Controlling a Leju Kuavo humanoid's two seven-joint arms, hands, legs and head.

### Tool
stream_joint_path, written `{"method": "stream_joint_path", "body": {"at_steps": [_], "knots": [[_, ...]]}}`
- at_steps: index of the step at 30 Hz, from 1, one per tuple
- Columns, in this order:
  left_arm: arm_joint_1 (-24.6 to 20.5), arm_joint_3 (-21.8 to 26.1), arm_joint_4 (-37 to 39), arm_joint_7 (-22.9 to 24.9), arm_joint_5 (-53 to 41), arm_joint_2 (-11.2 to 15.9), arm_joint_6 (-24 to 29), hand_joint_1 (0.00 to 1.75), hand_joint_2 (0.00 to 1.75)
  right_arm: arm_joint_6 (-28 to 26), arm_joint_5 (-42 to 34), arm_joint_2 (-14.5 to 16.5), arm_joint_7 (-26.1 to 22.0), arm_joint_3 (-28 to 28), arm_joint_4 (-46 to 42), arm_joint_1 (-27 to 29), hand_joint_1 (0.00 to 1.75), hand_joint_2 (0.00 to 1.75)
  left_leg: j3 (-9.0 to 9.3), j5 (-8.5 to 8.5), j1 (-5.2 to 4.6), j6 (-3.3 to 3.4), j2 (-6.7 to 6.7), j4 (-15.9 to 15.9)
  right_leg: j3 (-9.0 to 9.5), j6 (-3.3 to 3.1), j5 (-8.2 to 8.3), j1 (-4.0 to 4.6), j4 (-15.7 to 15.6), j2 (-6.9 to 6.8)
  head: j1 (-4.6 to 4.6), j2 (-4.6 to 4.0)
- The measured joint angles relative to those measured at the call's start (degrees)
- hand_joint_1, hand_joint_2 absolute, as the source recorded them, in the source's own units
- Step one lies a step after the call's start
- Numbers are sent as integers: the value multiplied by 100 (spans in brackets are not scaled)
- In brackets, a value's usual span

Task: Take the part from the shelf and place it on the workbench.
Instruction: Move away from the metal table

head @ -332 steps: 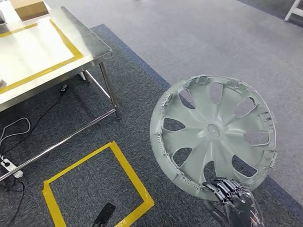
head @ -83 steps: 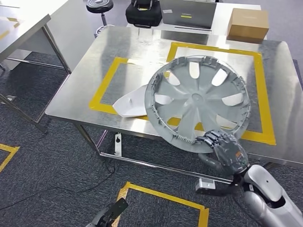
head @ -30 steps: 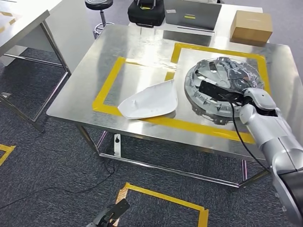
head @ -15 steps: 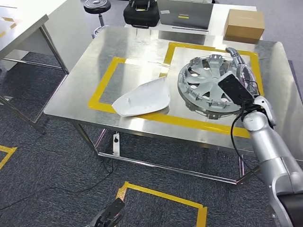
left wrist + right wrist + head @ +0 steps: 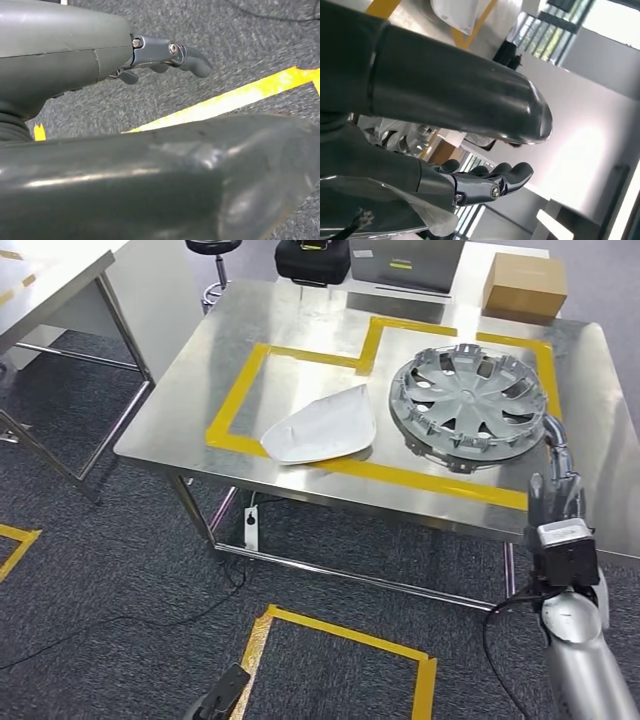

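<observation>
Hidden/unclear: right hand (image 5: 557, 480) seen edge-on in head view, fingers stacked behind one another; right wrist view shows its fingers (image 5: 497, 182) straight and close-set, holding nothing. Left hand (image 5: 166, 52) in left wrist view hangs over grey carpet and yellow tape (image 5: 234, 97), fingers extended, nothing in them; head view shows just a dark tip (image 5: 219, 700) at the bottom edge. Bag (image 5: 311, 258), stool (image 5: 213, 245) and laptop (image 5: 407, 260) cut off by top edge.

Count: 1 hubcap (image 5: 469, 400), 1 white cover (image 5: 323, 427), 1 box (image 5: 525, 285), 2 tape-marked zones on workbench (image 5: 189, 390).

Task item: hubcap lies flat on the workbench inside the right-hand tape zone, ribbed side up. White cover lies in the left zone, apart from the hubcap, its lower edge at the tape.

Vs 0.5 s ago: right hand was over the hubcap's right rim; now off it, at the bench's near edge just below the rim. Hubcap stayed put.
</observation>
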Motion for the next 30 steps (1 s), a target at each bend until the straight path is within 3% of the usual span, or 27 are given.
{"method": "stream_joint_path", "body": {"at_steps": [2,3,5,6,8,10,11,13,15,17,18,20,21,25,26,28,30], "knots": [[17,52,0,3,38,3,47,0,0,-118,-200,150,-82,-120,-294,334,0,0,-56,67,-13,-48,-11,62,430,-51,-61,9,-595,2,9,0],[33,83,0,4,64,4,74,0,0,-165,-264,236,-124,-162,-427,545,0,0,-71,103,-15,-75,-17,76,493,-87,-90,22,-698,6,13,0],[78,146,1,-2,129,10,130,0,0,-265,-328,425,-191,-208,-628,992,0,0,-100,96,-2,-143,-21,97,430,-183,-50,23,-703,-3,12,0],[104,184,2,-17,169,11,156,0,0,-324,-358,525,-216,-230,-705,1212,0,0,-136,-42,6,-184,-20,189,395,-242,-10,18,-701,-13,3,0],[150,263,2,-77,245,13,197,0,0,-438,-443,739,-267,-281,-818,1619,0,0,-271,-590,32,-259,-15,703,302,-340,94,10,-701,-32,-14,0],[184,338,2,-140,305,13,223,0,0,-547,-469,922,-279,-342,-862,1965,0,0,-388,-1066,52,-303,-14,1428,165,-369,205,18,-686,-38,-18,0],[199,373,2,-168,335,13,233,0,0,-605,-431,1000,-232,-377,-857,2109,0,0,-368,-1116,58,-308,-14,1653,78,-369,258,22,-673,-39,-19,0],[232,460,2,-250,413,16,248,0,0,-638,-343,1137,-52,-462,-728,2339,0,0,-95,-903,59,-278,-14,1572,-94,-364,361,33,-641,-36,-21,0],[258,559,2,-374,492,32,248,0,0,-538,-262,1236,102,-567,-346,2513,0,0,502,-703,36,-194,-17,836,-213,-346,454,49,-620,-30,-20,0],[277,653,2,-499,569,50,232,0,0,-445,-158,1302,141,-708,238,2611,0,0,1028,-756,0,-119,-19,72,-268,-299,545,63,-614,-35,-18,0],[289,699,2,-555,608,56,218,0,0,-400,-120,1333,103,-812,592,2621,0,0,1146,-802,-16,-99,-19,-131,-287,-264,593,66,-618,-40,-19,0],[334,777,3,-635,666,58,191,0,0,-280,-106,1388,-54,-1084,1316,2600,0,0,1106,-756,-16,-63,-10,-222,-323,-193,638,56,-611,-37,-21,0],[362,809,5,-657,683,60,184,0,0,-228,-100,1414,-156,-1237,1662,2596,0,0,1053,-697,-10,-33,-1,-239,-361,-160,540,49,-556,-27,-17,0],[423,889,9,-684,710,61,163,0,0,-89,-79,1468,-214,-1662,2607,2509,0,0,776,-465,-11,62,27,-252,-625,-97,-418,27,304,5,26,0],[429,908,10,-698,720,62,159,0,0,-13,-81,1473,-161,-1753,2840,2453,0,0,703,-411,-15,63,35,-246,-660,-87,-538,28,573,6,27,0],[446,948,11,-735,745,63,153,0,0,182,-98,1477,-101,-2006,3519,2296,0,0,511,-274,-21,57,50,-223,-608,-70,-476,28,956,7,24,0],[466,979,11,-761,766,62,149,0,0,341,-118,1479,-128,-2280,4244,2146,0,0,292,-154,-18,32,53,-156,-241,-58,-94,22,707,5,24,0]]}}
